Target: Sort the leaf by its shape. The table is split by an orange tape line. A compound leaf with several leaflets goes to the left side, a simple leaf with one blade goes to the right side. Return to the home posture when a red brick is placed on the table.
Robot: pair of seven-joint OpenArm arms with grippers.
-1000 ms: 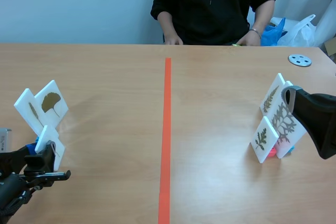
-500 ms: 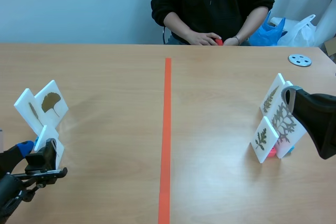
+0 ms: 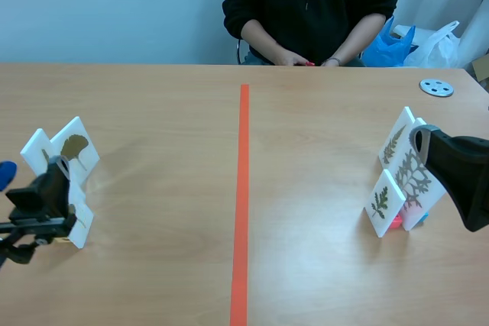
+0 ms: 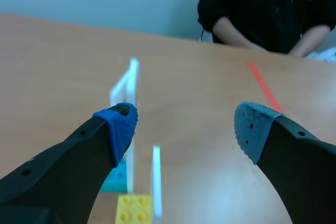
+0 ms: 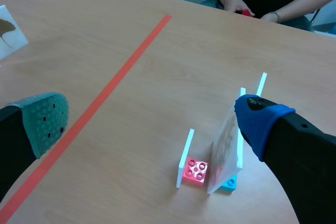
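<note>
In the scene view the wooden desk (image 3: 168,112) is divided by the orange tape line (image 3: 242,188), and no card waits near it. The left group of white leaf cards (image 3: 76,149), one with a fan-shaped brown leaf of a single blade, stands beside the left arm (image 3: 42,196). The right group of white leaf cards (image 3: 409,177), with feathery, much divided leaves, stands beside the right arm (image 3: 462,181). The person (image 3: 309,5) at the far edge holds a small red piece (image 3: 309,62); whether it touches the desk I cannot tell. I judge the step is to watch for the red brick; then both arms must lift away to home without knocking the cards. In the left wrist view the left hand (image 4: 186,124) has its fingers wide apart and empty, and thin cards on a yellow studded block (image 4: 134,208) stand just ahead. In the right wrist view the right hand (image 5: 152,118) is also spread and empty, over cards on a pink studded block (image 5: 195,170).
</note>
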